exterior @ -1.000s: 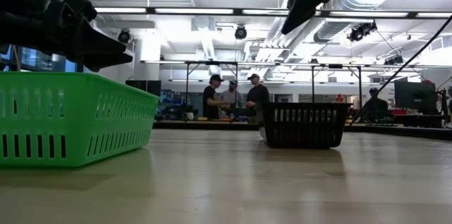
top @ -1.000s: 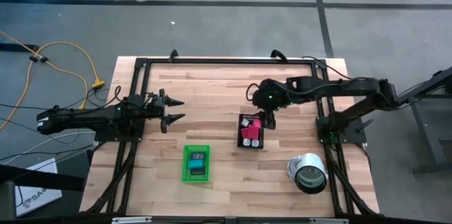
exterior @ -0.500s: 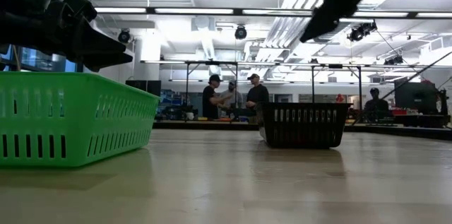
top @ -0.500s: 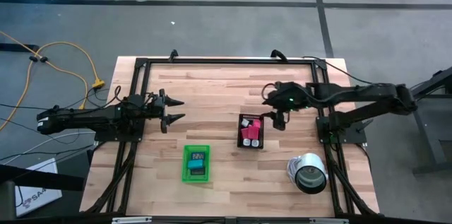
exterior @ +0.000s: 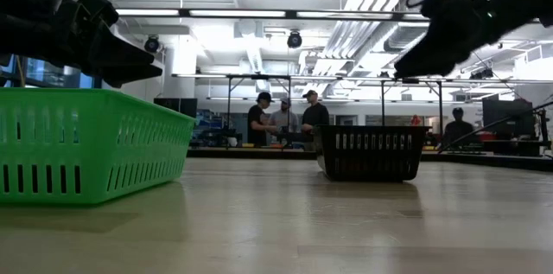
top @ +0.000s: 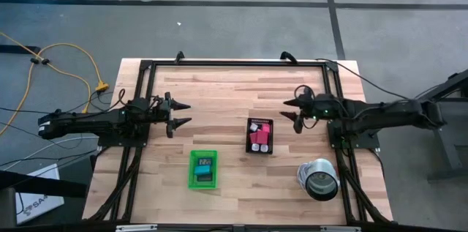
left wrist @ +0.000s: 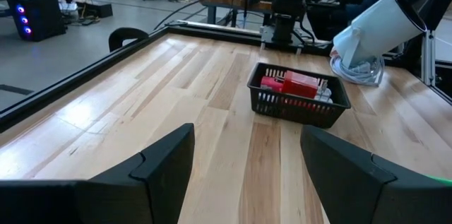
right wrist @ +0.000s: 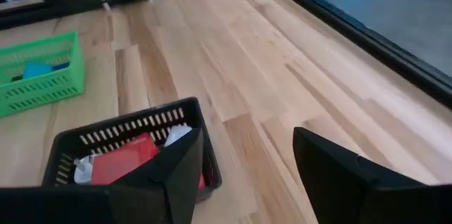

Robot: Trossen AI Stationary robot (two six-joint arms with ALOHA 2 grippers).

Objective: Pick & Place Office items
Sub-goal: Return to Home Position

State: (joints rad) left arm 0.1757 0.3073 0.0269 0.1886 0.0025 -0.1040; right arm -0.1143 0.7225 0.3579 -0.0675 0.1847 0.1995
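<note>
Both grippers open and empty, office items (top: pixel 259 137) lying in the black bin (top: pixel 249 135).

Red, pink and white pieces fill the bin at mid-table; blue and dark ones lie in the green tray (top: pixel 193 170) nearer the front edge, and a silver can (top: pixel 319 177) rests on its side at the right. The right gripper (top: pixel 287 110), fingers spread and holding nothing, hangs right of the bin; a second ago it was directly over the bin and has since pulled back. The left gripper (top: pixel 186 113), likewise spread and empty, has not moved from the left of the table (top: pixel 219 89).
</note>
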